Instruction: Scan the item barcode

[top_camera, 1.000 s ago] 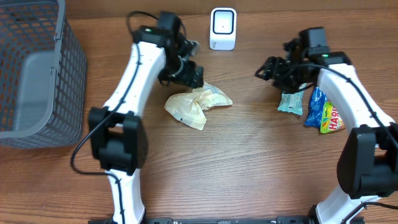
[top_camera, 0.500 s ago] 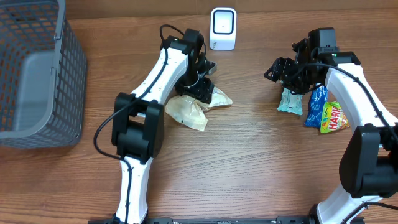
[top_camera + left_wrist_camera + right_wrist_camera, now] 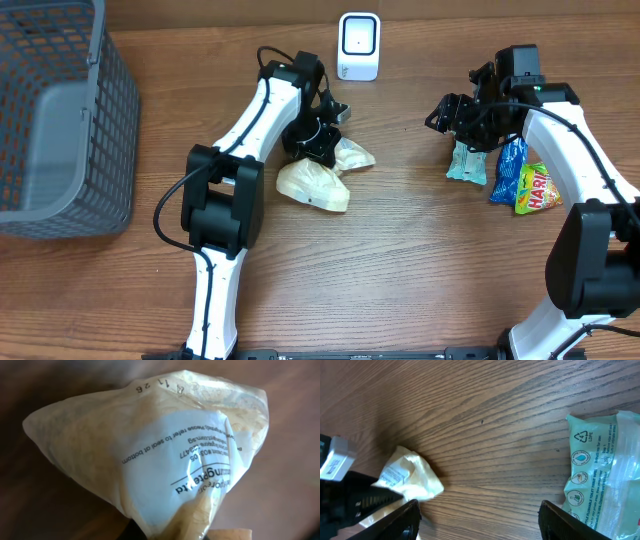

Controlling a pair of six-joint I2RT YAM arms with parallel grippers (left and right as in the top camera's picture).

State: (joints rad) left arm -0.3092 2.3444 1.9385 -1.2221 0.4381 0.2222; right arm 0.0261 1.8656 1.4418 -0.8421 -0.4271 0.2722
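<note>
Left hand [image 3: 318,148] is clamped shut on the middle of the cream plastic bag [image 3: 315,185], pinching a fold. The bag lies on the table [image 3: 400,270], centre-left, nearer than the white scanner [image 3: 358,45] and apart from it. In the left wrist view the bag [image 3: 150,455] fills the frame, its white label [image 3: 185,455] with small print facing the camera. Right hand [image 3: 468,125] is spread wide and holds nothing, over the far end of the mint-green packet [image 3: 467,165] on the right. Haribo bag [image 3: 525,185] is right of the packet. Grey basket [image 3: 110,120] sits at the far left.
</note>
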